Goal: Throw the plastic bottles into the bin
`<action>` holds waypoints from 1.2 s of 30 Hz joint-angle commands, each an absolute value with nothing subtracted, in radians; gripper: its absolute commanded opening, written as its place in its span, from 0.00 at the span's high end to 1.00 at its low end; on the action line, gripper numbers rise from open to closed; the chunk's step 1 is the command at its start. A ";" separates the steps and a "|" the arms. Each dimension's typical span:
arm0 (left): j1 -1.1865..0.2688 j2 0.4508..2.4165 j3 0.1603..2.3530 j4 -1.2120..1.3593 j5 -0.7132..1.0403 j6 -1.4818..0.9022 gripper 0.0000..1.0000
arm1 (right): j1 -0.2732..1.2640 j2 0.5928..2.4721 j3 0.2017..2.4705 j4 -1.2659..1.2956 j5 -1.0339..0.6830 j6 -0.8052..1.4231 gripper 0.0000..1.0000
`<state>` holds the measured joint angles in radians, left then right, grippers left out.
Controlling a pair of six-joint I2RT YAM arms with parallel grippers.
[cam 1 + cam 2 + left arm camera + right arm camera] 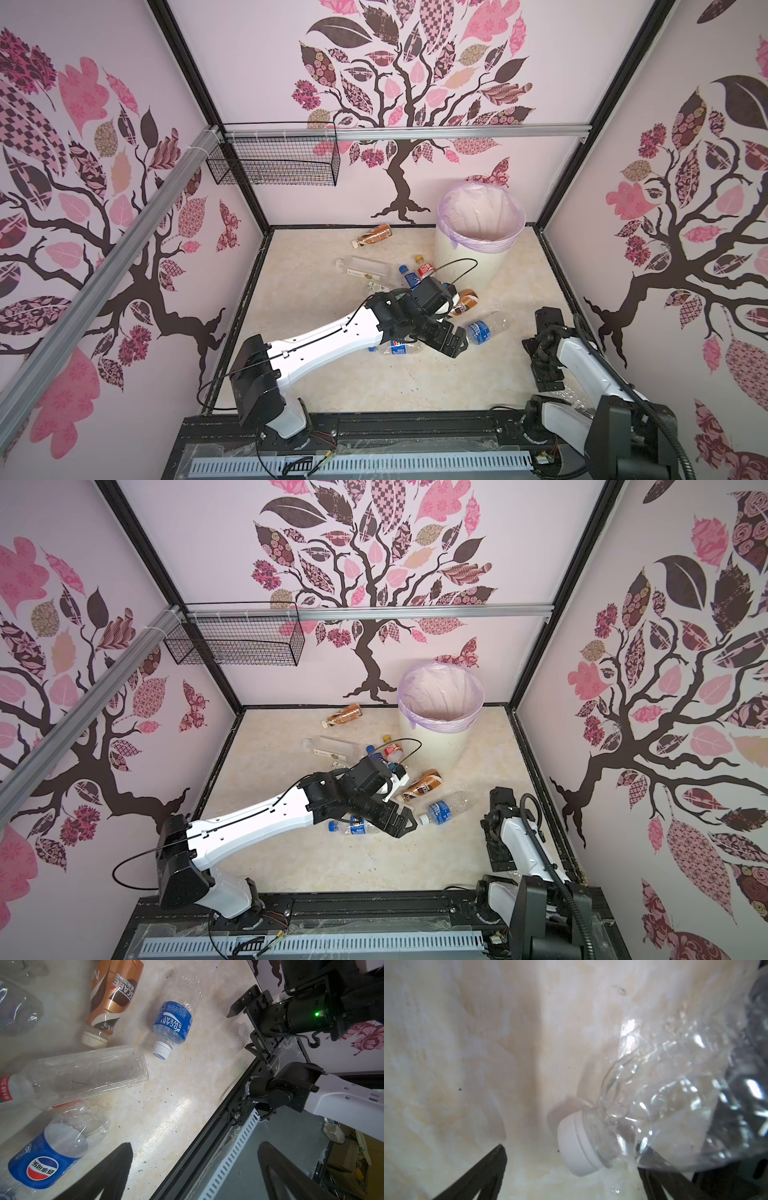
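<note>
Left gripper (194, 1147) and right gripper (571, 1157) both have fingers spread wide; the Pocari bottle (172, 1020) looks light, crinkly and slick, so grab its labelled middle

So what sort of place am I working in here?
Likely a staged robot test booth, not a real room: tree-print wall panels set in a black frame, an aluminium rail across the back, and plastic bottles strewn beside a bag-lined bin.

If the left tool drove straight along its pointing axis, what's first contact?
Likely bare table: the open left tool tilts down toward it, with the Pocari Sweat bottle off to one side. Depth is unclear, so not certain.
</note>
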<state>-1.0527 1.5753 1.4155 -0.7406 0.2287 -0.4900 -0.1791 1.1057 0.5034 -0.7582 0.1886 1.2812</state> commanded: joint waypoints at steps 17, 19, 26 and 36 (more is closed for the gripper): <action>-1.055 1.601 1.473 -0.739 0.202 -0.451 0.02 | -0.173 1.159 0.673 -0.687 0.189 1.050 0.01; -1.054 1.603 1.470 -0.734 0.209 -0.454 0.02 | -0.173 1.111 0.682 -0.696 0.191 1.026 0.01; -1.055 1.581 1.453 -0.729 0.214 -0.451 0.02 | -0.175 1.045 0.718 -0.731 0.253 0.945 0.00; -1.054 1.543 1.400 -0.715 0.207 -0.442 0.02 | -0.176 1.051 0.671 -0.747 0.279 0.927 0.01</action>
